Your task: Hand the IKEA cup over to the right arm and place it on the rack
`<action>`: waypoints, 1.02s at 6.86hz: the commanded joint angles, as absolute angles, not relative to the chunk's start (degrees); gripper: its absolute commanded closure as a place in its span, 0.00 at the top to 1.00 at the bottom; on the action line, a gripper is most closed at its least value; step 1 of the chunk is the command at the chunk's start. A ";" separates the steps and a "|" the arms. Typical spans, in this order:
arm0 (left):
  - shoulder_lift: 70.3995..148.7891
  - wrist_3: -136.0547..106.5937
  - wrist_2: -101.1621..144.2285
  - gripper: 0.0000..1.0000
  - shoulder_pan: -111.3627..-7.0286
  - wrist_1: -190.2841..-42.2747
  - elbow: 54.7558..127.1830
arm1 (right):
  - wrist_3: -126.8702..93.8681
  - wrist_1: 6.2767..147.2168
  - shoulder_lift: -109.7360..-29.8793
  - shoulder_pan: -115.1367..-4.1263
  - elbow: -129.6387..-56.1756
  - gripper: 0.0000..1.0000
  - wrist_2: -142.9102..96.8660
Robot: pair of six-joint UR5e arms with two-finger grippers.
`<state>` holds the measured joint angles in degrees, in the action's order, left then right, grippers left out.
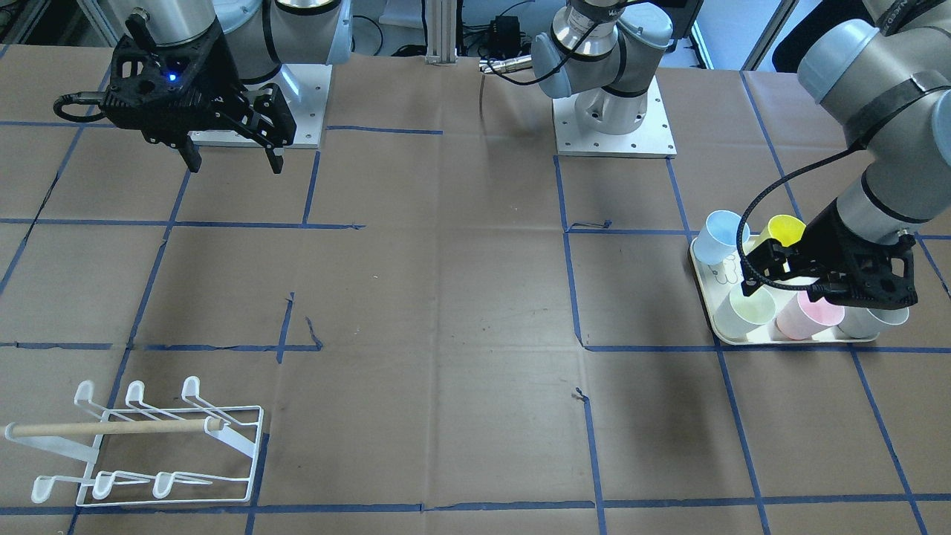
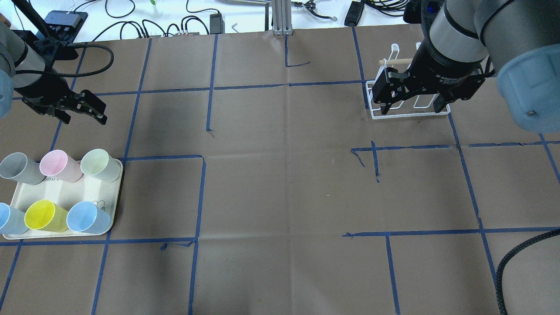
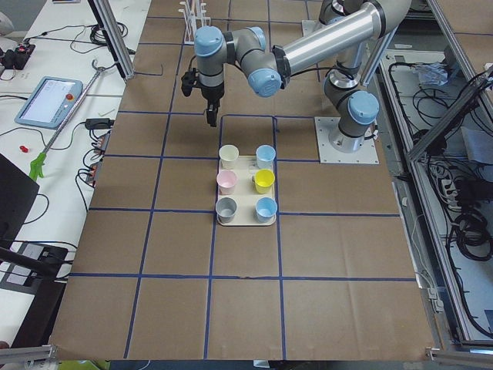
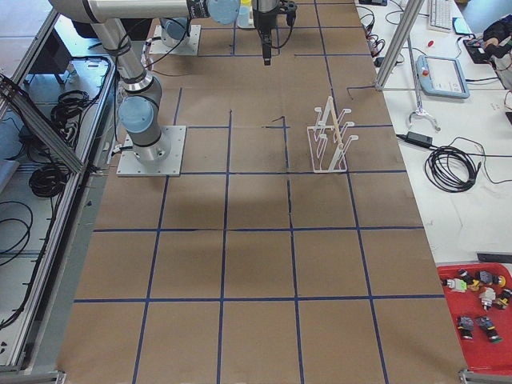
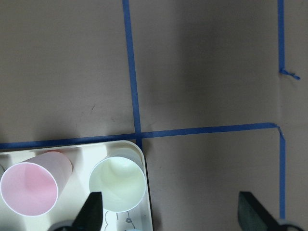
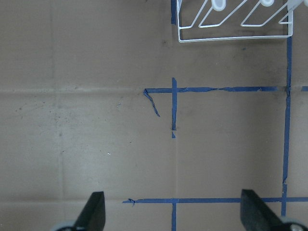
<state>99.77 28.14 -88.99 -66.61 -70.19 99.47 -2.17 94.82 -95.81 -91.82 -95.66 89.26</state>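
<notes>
- While its jaws stand wide apart, empty, the black left gripper [image 2: 85, 114] hangs near the pale green plastic cup [image 5: 117, 184], upright in the cream rectangular tray's [image 5: 140, 153] corner.
- Black right gripper [image 1: 235, 163], likewise spread and empty, hangs apart from the white wire rack [image 1: 111, 429].

Matt brown paper covers the table [image 2: 280, 197] — white coated-wire rack [image 1: 239, 444], bare wooden dowel [image 1: 111, 428], smooth plastic cups [image 2: 59, 165].

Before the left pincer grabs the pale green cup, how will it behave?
Probably light: the pale green cup looks thin-walled and empty. Upright and taller than wide, it may tip if nudged sideways. Its smooth wall could slip.
</notes>
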 commanded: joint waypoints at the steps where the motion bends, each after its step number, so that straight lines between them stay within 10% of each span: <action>1: 101.33 28.31 -88.95 0.99 -66.09 -62.18 105.79 | -2.20 95.01 -95.63 -91.85 -95.45 1.00 89.21; 7: 103.01 28.04 -89.38 0.99 -65.05 -56.43 113.90 | -2.20 95.01 -95.54 -91.85 -95.36 1.00 89.30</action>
<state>102.94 28.05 -89.28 -65.73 -56.99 112.88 -2.19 94.90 -95.57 -91.81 -95.43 89.37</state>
